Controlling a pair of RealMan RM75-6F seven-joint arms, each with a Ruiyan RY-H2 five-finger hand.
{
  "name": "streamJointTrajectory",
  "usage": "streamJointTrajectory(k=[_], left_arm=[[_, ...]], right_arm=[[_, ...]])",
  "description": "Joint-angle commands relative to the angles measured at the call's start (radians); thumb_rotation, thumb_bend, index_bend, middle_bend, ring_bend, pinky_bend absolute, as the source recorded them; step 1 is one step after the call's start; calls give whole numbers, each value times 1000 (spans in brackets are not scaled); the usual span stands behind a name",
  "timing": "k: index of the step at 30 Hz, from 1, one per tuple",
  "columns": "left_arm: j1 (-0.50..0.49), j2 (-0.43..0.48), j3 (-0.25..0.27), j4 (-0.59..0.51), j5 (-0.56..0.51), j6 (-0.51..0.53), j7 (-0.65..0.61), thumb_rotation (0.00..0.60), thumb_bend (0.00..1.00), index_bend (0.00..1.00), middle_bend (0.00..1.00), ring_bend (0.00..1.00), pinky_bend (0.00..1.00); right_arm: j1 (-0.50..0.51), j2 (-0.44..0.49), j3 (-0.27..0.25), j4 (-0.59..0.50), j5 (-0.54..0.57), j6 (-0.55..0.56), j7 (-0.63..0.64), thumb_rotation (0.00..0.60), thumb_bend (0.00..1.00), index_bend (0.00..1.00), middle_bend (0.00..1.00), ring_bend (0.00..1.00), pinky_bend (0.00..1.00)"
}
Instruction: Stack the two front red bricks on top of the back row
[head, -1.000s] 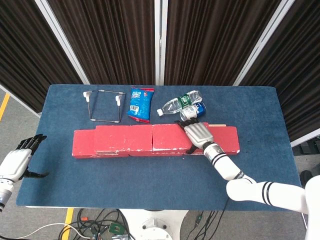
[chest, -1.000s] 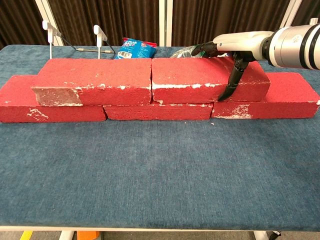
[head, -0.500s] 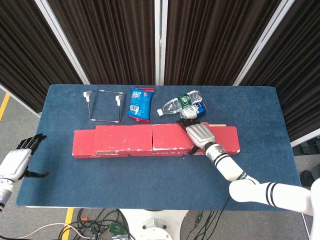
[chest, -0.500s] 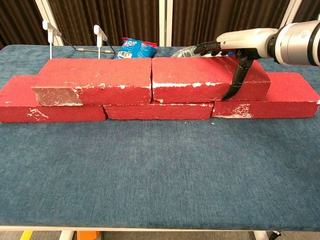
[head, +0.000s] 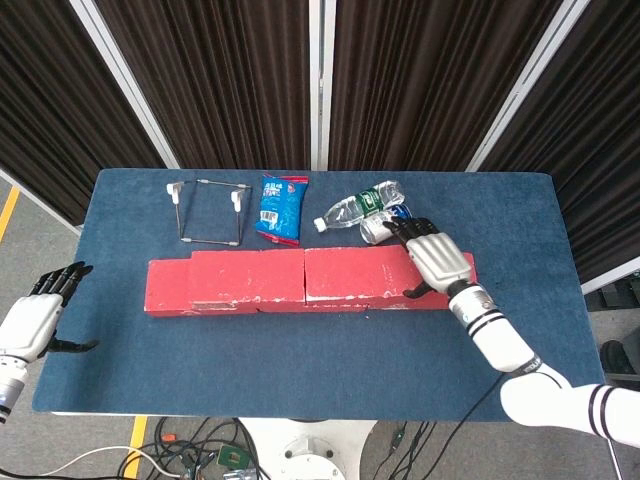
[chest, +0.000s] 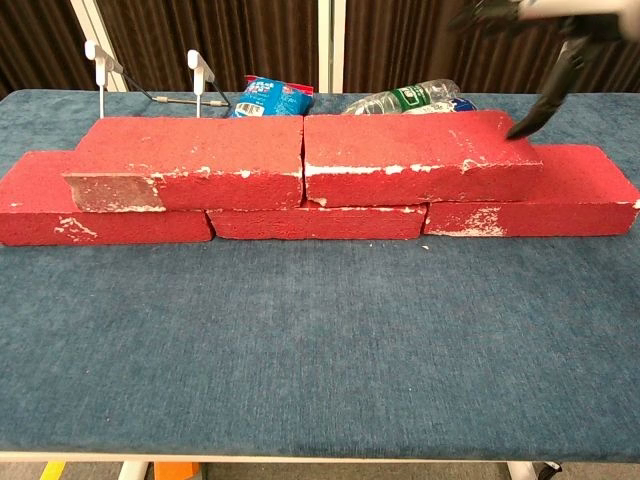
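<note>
Both top red bricks (chest: 300, 160) lie flat, long axes left-to-right, atop back row (chest: 520, 205). Right hand (head: 435, 258) hovers above, empty, fingers apart; left hand (head: 38, 318) likewise released.

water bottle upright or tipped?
Tipped. The bottle lies on its side behind the bricks, cap pointing toward the snack bag.

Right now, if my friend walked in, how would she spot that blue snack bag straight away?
Start at the long red brick wall running across the blue table, then look behind it toward the curtains. The snack bag lies flat there, between a wire stand and a plastic bottle. It is the only bright blue packet, with red trim.
</note>
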Motion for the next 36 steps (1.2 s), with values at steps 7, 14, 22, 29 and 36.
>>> streamJointTrajectory(k=[7,14,22,29,36], left_arm=[[20,-20,-12,-30,-1,73,86,600,0,40,0,0,0],[53,-85,-22,-4,78,222,225,600,0,40,0,0,0],[126,-115,2,-14,148,363,321,600,0,40,0,0,0],[193,-122,37,-1,189,437,311,600,0,40,0,0,0],[210,-130,47,35,220,451,281,600,0,40,0,0,0]], right_arm=[[-257,189,-58,-82,-269,267,124,600,0,0,0,0,0],[-485,155,-159,-18,-446,540,86,600,0,0,0,0,0],[-712,66,-221,117,-473,727,132,600,0,0,0,0,0],[-809,30,-223,219,-482,763,236,600,0,0,0,0,0],[-830,9,-204,230,-512,745,224,600,0,0,0,0,0]])
